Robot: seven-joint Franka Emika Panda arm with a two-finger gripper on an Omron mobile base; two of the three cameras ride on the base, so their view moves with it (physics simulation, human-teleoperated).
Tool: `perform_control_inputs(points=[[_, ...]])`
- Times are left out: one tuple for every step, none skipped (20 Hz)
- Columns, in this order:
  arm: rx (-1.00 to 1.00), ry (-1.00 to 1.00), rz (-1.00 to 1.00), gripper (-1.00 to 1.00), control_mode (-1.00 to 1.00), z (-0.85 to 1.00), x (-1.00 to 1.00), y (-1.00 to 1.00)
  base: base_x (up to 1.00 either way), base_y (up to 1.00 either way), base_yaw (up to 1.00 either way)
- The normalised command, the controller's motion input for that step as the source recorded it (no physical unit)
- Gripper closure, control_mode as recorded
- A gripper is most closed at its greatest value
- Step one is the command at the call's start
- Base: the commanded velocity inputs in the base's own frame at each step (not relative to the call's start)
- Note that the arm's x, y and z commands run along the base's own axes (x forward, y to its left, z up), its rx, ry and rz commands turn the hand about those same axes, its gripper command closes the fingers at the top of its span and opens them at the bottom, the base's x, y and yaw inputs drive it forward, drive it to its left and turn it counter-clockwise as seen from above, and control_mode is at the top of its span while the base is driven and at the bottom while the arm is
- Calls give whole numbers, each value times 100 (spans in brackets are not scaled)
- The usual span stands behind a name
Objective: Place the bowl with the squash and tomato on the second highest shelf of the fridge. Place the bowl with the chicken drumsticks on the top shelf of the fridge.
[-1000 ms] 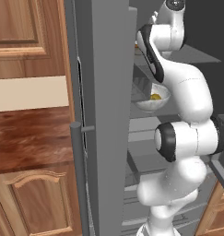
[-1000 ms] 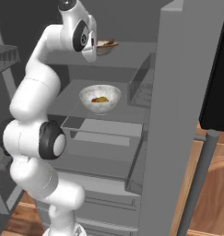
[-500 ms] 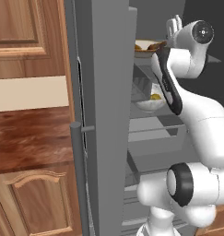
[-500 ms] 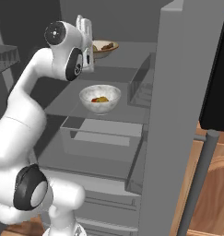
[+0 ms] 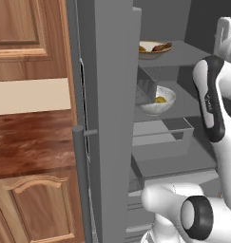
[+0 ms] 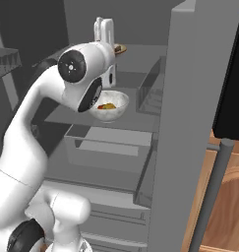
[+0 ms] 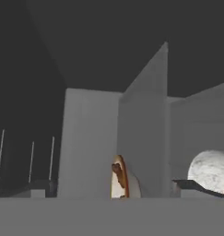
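The fridge (image 5: pixel 107 118) stands open. On its top shelf (image 5: pixel 193 54) rests the bowl with the chicken drumsticks (image 5: pixel 154 49), a shallow cream dish (image 6: pixel 120 48) with brown meat. One shelf lower sits the deep white bowl with the squash and tomato (image 5: pixel 157 100), also (image 6: pixel 109 106). My gripper (image 6: pixel 104 28) is in front of the top shelf, fingers pointing forward, open, holding nothing, a little short of the dish. It also shows at the right edge (image 5: pixel 227 33). The rolled hand view shows the dish (image 7: pixel 119 177) edge-on and the white bowl (image 7: pixel 210 170).
A clear drawer (image 5: pixel 159 137) juts out below the white bowl. The open fridge door (image 6: pixel 190 98) with its long handle (image 6: pixel 214 187) stands at the right. Wooden cabinets (image 5: pixel 31 28) and a brown counter (image 5: pixel 31 142) lie left of the fridge.
The gripper was shut on the drumstick dish at the top shelf; it has opened, left the dish on the shelf, and drawn back toward the robot.
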Motion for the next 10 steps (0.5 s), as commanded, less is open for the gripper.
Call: perform_control_inputs(points=[[0, -11, 0, -100, -100, 0, -100, -59, 0, 0, 0], [0, -9, 0, -100, -100, -4, -100, -47, 0, 0, 0], [-2, -8, 0, -100, -100, -15, -100, -31, 0, 0, 0], [-8, -6, 0, -100, -100, -32, -100, -3, 0, 0, 0], [-12, -7, 0, -100, -100, -39, -100, 0, 0, 0, 0], [-18, 0, 0, -100, -100, -26, -100, 23, 0, 0, 0], [-23, 0, 0, -100, -100, -29, -100, 45, 0, 0, 0], [-22, 0, 0, -100, -100, -28, -100, 44, 0, 0, 0], [-22, -1, 0, -100, -100, -26, -100, 46, 0, 0, 0], [-23, -3, 0, -100, -100, -28, -100, 58, 0, 0, 0]])
